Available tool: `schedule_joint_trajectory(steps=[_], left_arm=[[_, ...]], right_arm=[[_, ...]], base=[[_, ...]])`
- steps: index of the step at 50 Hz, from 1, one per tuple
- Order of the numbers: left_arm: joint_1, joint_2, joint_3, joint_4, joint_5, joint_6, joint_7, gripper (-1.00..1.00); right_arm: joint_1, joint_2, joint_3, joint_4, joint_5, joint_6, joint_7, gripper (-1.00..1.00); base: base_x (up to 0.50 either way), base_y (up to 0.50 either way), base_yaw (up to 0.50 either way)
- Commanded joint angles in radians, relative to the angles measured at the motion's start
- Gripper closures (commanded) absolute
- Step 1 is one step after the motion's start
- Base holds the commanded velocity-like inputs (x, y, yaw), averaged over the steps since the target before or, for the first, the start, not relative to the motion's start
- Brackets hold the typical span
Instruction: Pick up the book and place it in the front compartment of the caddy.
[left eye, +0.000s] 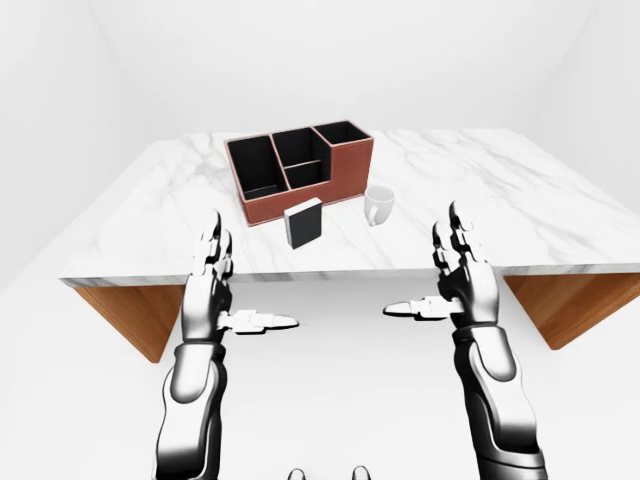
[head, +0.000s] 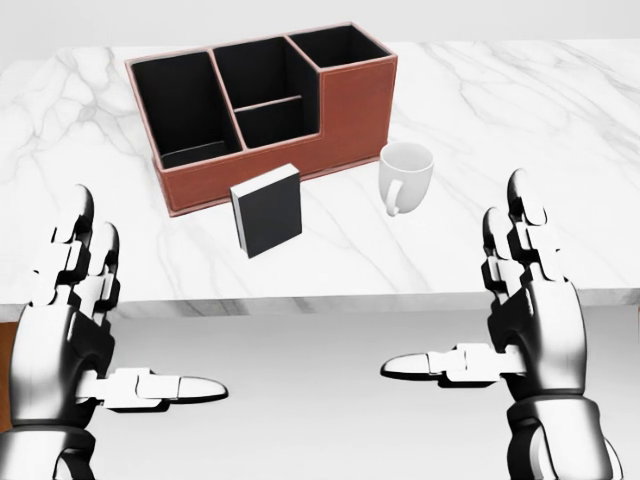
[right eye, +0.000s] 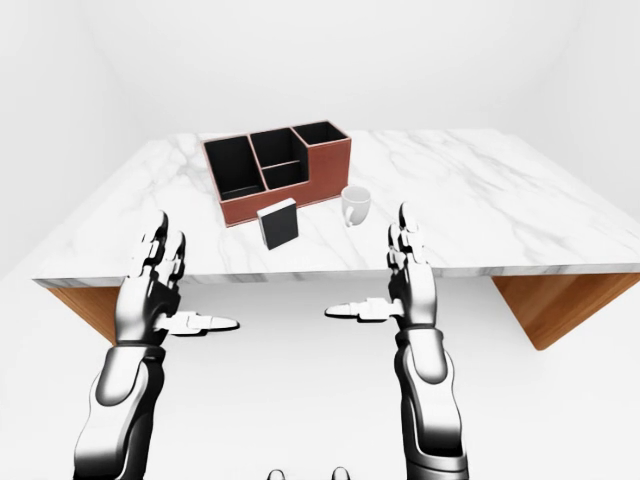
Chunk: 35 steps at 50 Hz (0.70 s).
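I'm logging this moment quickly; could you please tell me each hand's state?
Left hand: open, holding nothing.
Right hand: open, holding nothing.

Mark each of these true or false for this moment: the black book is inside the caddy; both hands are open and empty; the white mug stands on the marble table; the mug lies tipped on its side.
1. The black hardcover book is inside the brown leather caddy. False: it stands on the white marble table, just outside the caddy's near wall.
2. Both the left hand and the right hand are open and empty. True.
3. The white ceramic mug stands on the table, right of the book in the head view. True.
4. The mug lies tipped on its side. False: it is upright.
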Motion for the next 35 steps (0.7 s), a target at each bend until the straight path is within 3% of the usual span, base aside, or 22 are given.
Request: schedule_joint_trajectory(steps=[1, 15, 28, 35], left_arm=[[0.003, 0.001, 0.005, -0.035, 0.007, 0.000, -0.005, -1.00], [0.004, 0.000, 0.006, -0.037, 0.009, 0.000, -0.009, -1.00], [0.005, -0.001, 0.004, -0.034, 0.009, 0.000, -0.009, -1.00], [0.005, -0.001, 0.005, -0.031, 0.008, 0.000, -0.010, -1.00]], right_arm=[[0.003, 0.000, -0.002, -0.040, 0.012, 0.000, 0.003, -1.00], [0.004, 0.003, -0.001, -0.055, 0.016, 0.000, 0.005, -1.00], [0.001, 0.004, -0.001, -0.068, 0.026, 0.000, 0.022, -1.00], [-0.003, 0.000, -0.006, -0.060, 0.031, 0.000, 0.018, -1.00]], base=[[0.00, 0.50, 0.00], [0.00, 0.50, 0.00], [0.00, 0.02, 0.00], [0.50, 0.00, 0.00]])
